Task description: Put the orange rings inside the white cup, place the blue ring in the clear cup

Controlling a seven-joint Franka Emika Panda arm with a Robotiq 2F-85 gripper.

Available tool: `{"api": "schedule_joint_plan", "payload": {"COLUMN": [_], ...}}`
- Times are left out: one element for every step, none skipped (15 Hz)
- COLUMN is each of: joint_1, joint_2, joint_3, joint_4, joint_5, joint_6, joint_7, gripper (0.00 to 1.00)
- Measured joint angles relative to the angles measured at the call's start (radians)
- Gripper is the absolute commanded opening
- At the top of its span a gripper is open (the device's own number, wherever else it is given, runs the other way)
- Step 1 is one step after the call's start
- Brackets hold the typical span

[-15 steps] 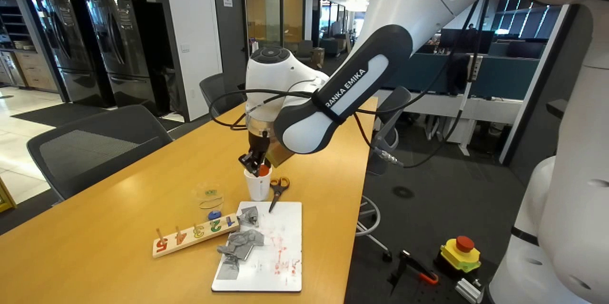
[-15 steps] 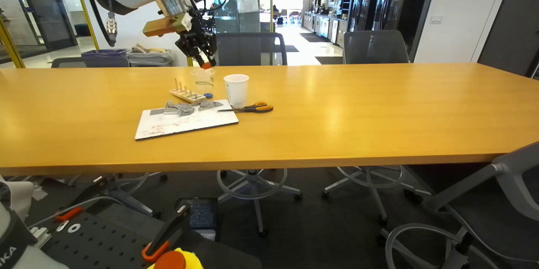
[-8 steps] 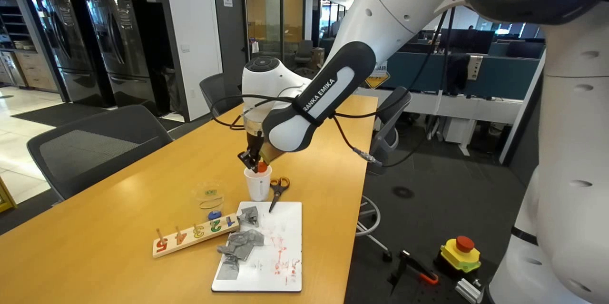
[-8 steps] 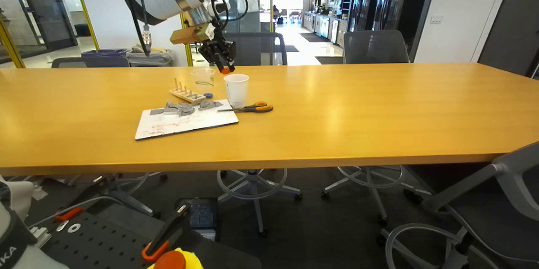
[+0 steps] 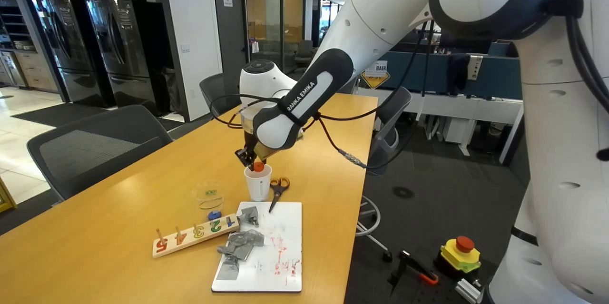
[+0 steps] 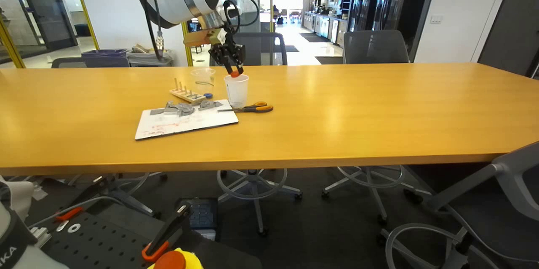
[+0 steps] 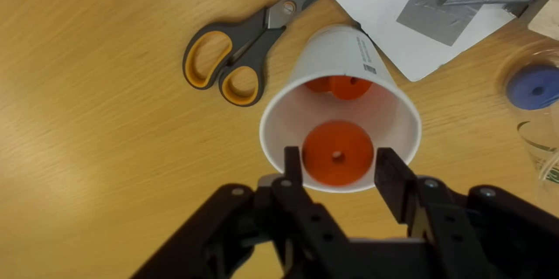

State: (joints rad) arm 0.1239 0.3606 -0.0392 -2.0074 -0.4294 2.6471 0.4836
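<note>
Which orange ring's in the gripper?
The orange ring pinched by the gripper at the mouth of the white cup; the other visible orange rings lie deeper inside it.

- The Robotiq gripper [image 5: 258, 167], fingers pointing down, holds an orange ring [image 5: 259, 166] at the mouth of the white cup [image 5: 258, 186], which stands upright on the wooden table [image 5: 328, 175].
- Scissors [image 5: 277, 191] with black-and-orange handles lie just beside the cup, their tip over the edge of a whiteboard [image 5: 285, 220].
- The whiteboard bears red handwriting [image 5: 279, 249] and crumpled grey tape [image 5: 247, 240].
- A pegged counting board [image 5: 189, 236], numbered 1 to 5, has its 1 end at the whiteboard's edge.
- The blue ring [image 5: 214, 215] lies inside the clear cup [image 5: 209, 199], at its bottom.
- An emergency stop button [image 5: 460, 252], yellow and red, sits at lower right.
</note>
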Motion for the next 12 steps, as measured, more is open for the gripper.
{"api": "schedule_joint_plan", "payload": {"joint_1": [0.000, 0.000, 0.000, 0.000, 0.000, 0.000, 0.000, 0.001, 0.002, 0.002, 0.002, 0.002], "joint_2": [0.007, 0.011, 0.014, 0.014, 0.014, 0.013, 0.007, -0.008, -0.031, -0.064, -0.106, -0.155], "joint_3": [0.000, 0.000, 0.000, 0.000, 0.001, 0.002, 0.005, 0.009, 0.013, 0.019, 0.025, 0.030], "joint_4": [0.006, 0.011, 0.014, 0.016, 0.018, 0.021, 0.023, 0.024, 0.024, 0.022, 0.018, 0.009], "joint_5": [0.026, 0.050, 0.070, 0.086, 0.101, 0.113, 0.127, 0.137, 0.142, 0.147, 0.151, 0.154], "joint_6": [-0.002, -0.006, -0.012, -0.018, -0.030, -0.045, -0.073, -0.116, -0.170, -0.235, -0.307, -0.373], "joint_7": [-0.021, -0.041, -0.059, -0.075, -0.091, -0.108, -0.127, -0.147, -0.164, -0.186, -0.208, -0.226], "gripper": [0.88, 0.97, 1.00, 1.00, 1.00, 1.00, 1.00, 1.00, 1.00, 1.00, 1.00, 1.00]}}
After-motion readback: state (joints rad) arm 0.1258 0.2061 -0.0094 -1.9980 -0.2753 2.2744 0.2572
